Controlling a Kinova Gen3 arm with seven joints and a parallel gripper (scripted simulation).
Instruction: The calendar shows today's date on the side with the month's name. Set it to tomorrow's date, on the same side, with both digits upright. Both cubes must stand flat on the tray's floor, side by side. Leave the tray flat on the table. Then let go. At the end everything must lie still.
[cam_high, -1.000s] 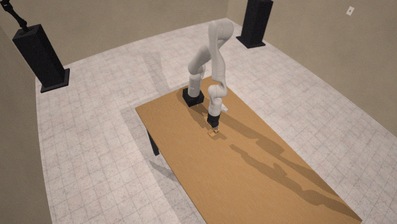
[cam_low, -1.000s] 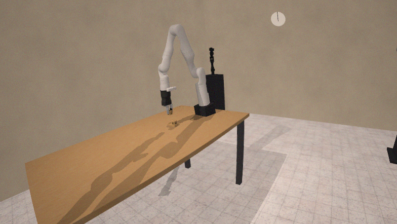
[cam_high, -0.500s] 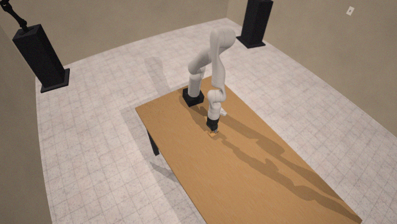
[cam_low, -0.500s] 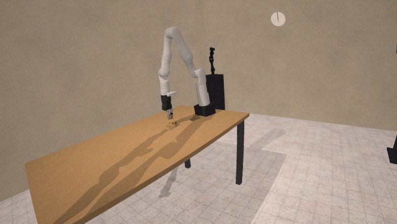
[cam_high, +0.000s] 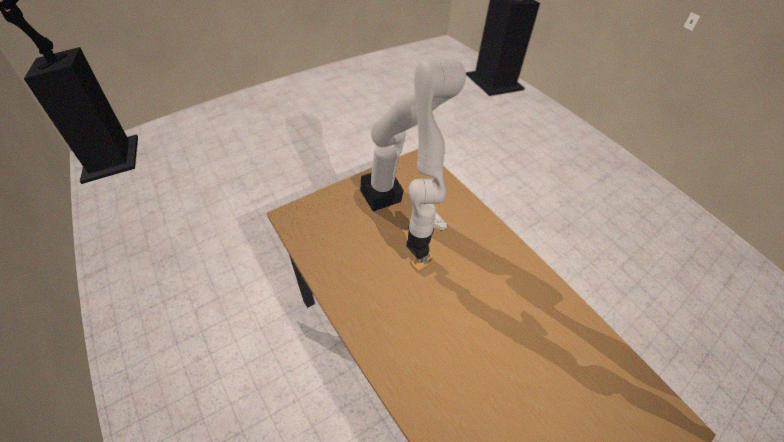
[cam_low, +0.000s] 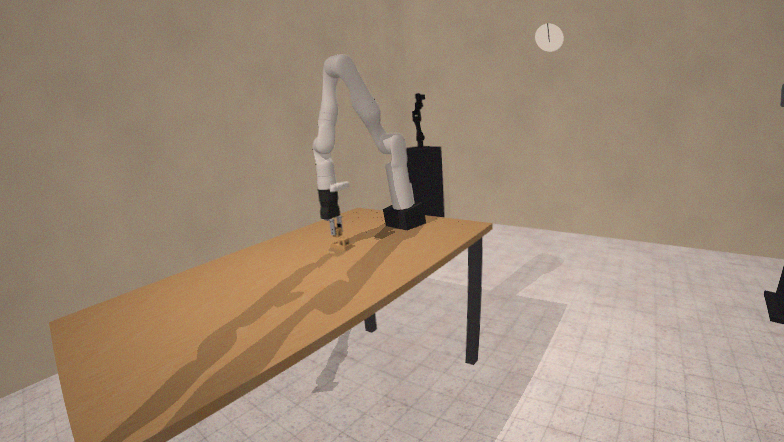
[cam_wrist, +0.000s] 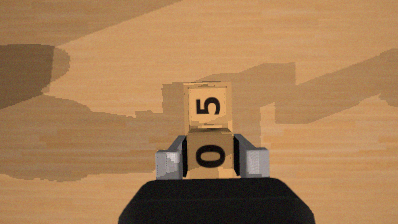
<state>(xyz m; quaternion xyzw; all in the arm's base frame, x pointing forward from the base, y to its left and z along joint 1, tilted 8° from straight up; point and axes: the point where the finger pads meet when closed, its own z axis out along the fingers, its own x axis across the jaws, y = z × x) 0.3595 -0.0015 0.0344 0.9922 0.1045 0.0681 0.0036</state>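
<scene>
Pale tiled floor (cam_high: 181, 247) (cam_low: 631, 351) runs under and around the bench (cam_high: 384, 329) (cam_low: 219, 285) (cam_wrist: 325, 40), a long wood-toned top on dark legs. Two black pedestals (cam_high: 76, 115) (cam_low: 430, 181) stand on the floor beyond the bench; a slim black arm (cam_high: 32, 32) (cam_low: 417, 118) is mounted on one.

My own white arm (cam_high: 430, 131) (cam_low: 328, 109) rises from a black base block (cam_high: 368, 192) (cam_low: 395, 218) near one end of the bench and bends down. No brand name legible on it. On the wall: a round pale clock (cam_low: 554, 41), numerals not legible.

Small wooden tray (cam_high: 421, 266) (cam_low: 339, 248) (cam_wrist: 186, 112) rests on the bench, directly below my end effector (cam_high: 423, 258) (cam_low: 335, 234) (cam_wrist: 209, 148). Month's name: cannot be read from these views.

End effector: clamped on the 0 cube (cam_low: 339, 232) (cam_wrist: 210, 167), one pad against each of two opposite sides. This cube is held above the tray, out of its place on the tray floor.

The 5 cube (cam_wrist: 207, 120) is in the tray, apart from my fingers.

Legible writing, wrist view: bold black "0" on the held cube's visible face; smaller-looking black "5" on the other. Both digits lie sideways in that view.
</scene>
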